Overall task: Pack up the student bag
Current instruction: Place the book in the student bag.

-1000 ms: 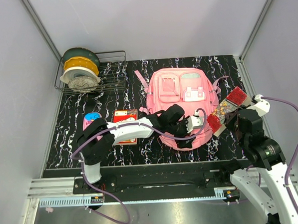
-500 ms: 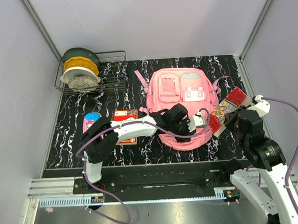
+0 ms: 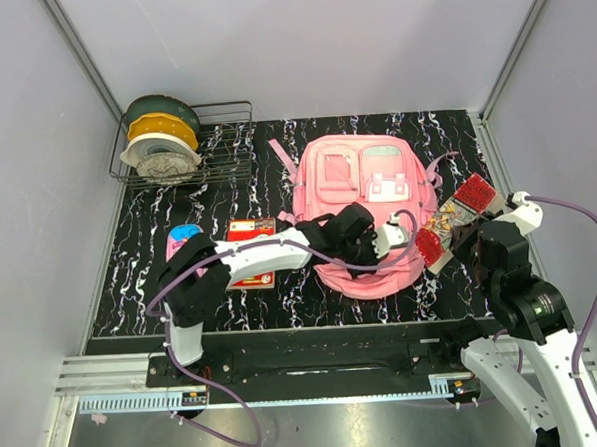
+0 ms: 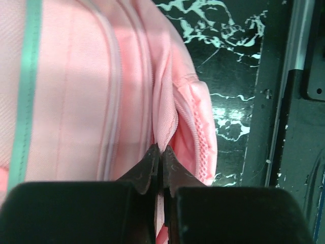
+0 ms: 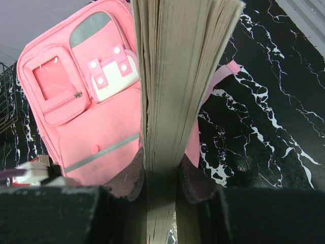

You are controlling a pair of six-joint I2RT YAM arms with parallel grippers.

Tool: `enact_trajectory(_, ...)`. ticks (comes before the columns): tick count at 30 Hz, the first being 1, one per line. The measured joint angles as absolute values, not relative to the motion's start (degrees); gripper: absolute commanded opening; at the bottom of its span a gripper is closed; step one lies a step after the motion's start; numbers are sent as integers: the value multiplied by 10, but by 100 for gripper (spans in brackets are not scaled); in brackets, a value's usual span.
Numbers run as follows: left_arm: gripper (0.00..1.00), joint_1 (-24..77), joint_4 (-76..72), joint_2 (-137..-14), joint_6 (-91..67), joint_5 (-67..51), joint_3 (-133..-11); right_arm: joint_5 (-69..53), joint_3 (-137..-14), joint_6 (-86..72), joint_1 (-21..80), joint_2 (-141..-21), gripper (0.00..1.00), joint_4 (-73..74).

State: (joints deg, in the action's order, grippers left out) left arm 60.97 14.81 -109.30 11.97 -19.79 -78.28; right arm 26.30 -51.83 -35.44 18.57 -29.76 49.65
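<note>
Black marbled table bears the student bag, wire rack, red booklet and pencil case.

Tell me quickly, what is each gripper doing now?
Left gripper: closed, pinching a seam of the student bag.
Right gripper: closed on a thick book.

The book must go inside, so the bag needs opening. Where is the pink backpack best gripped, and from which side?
Likely the fabric fold beside the zip at the near edge of the student bag, coming in from the left, where the left gripper pinches it: the bag lies flat, only that ridge stands up.
</note>
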Motion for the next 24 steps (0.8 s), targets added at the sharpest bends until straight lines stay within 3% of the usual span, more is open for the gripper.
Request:
enact_trajectory(11, 0, 511, 171, -979, 95, -161, -769, 213, -518, -361, 186, -280, 0, 502)
enact_trajectory(18, 0, 479, 180, -970, 51, -126, -842, 66, -496, -409, 186, -215, 0, 506)
enact_trajectory(24, 0, 481, 170, -970, 38, -111, -899, -96, -396, -484, 186, -200, 0, 442)
